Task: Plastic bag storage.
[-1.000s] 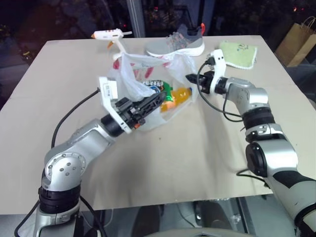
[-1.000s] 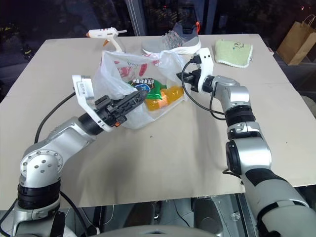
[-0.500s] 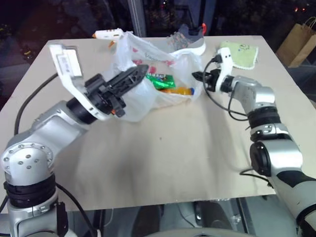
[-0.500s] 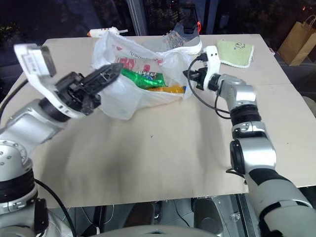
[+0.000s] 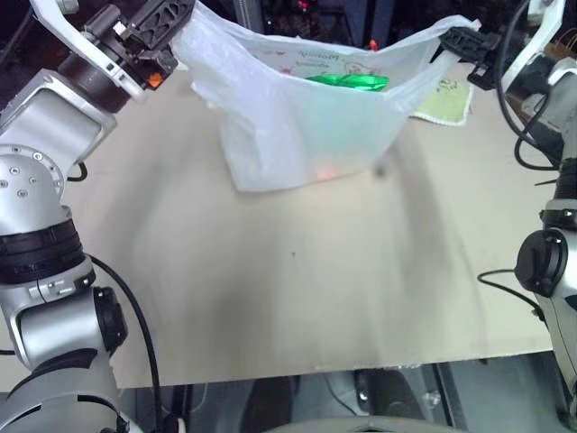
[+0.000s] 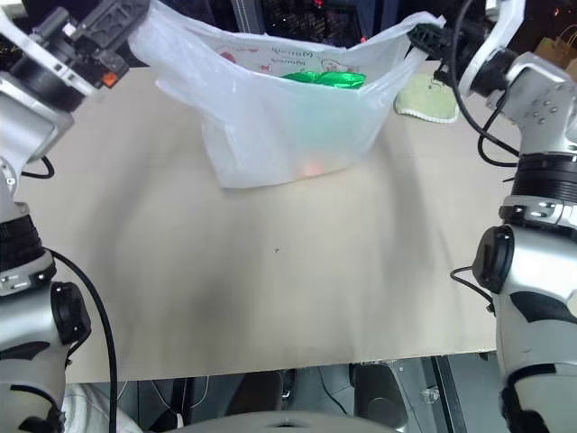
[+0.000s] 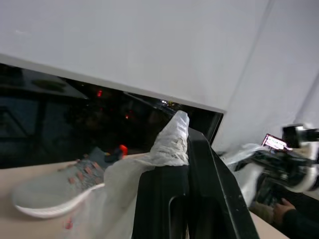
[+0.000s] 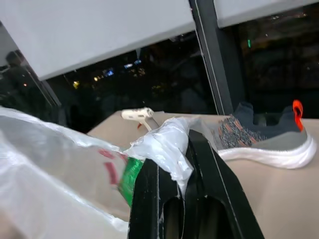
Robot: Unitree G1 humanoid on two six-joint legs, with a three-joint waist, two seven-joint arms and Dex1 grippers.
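The plastic bag [image 5: 306, 126], thin translucent white with red print, hangs stretched wide between my two raised grippers. My left gripper [image 5: 176, 13] is shut on the bag's left handle, which shows as bunched white film [image 7: 172, 144] between the black fingers. The right gripper [image 5: 451, 41] is shut on the opposite handle [image 8: 164, 147]. Inside the bag lie a green foil packet [image 5: 347, 81] and something orange [image 5: 323, 170] that glows through the film. The bag's bottom hangs low over the table; I cannot tell whether it touches.
The beige table [image 5: 297, 298] spreads out in front of the bag. A green cloth [image 5: 442, 95] lies behind the bag at the right. At the table's far edge are a grey shoe [image 8: 264, 137] and a white glue gun [image 8: 139, 114].
Both grippers have risen and moved apart, lifting the bag up by its handles and pulling its mouth wide. The packet and the orange item have sunk deeper inside.
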